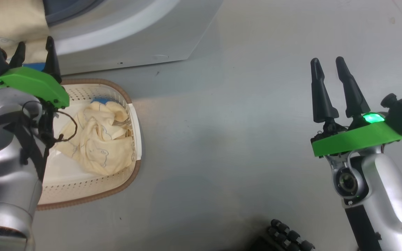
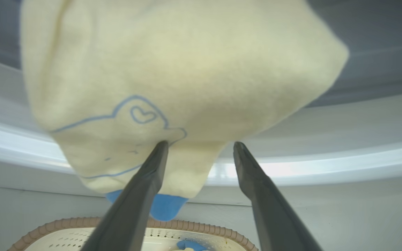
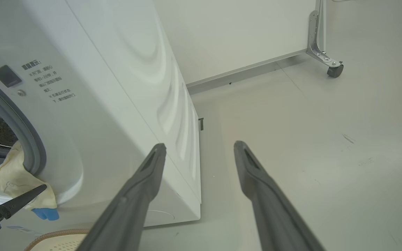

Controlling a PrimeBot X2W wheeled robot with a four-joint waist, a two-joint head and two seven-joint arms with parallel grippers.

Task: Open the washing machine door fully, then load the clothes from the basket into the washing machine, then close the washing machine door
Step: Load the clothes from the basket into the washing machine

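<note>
A pale yellow garment [image 2: 173,69] with blue line drawings hangs out over the grey gasket of the washing machine [image 3: 117,104], its blue patch lowest. My left gripper [image 2: 201,146] is open just below it, one fingertip [image 2: 161,150] against the cloth and nothing clamped. In the head view this gripper [image 1: 35,52] is above the basket [image 1: 136,139], which stands on the floor against the machine's front. More of the clothes [image 1: 98,139] lie crumpled in the basket. My right gripper [image 1: 330,69] is open and empty over bare floor, right of the machine. The washing machine door is out of view.
Grey floor spreads to the right of the machine. A white panel on a metal bracket with a caster [image 3: 333,69] stands beyond the machine's side. A dark ribbed part [image 1: 288,237] shows at the bottom edge of the head view.
</note>
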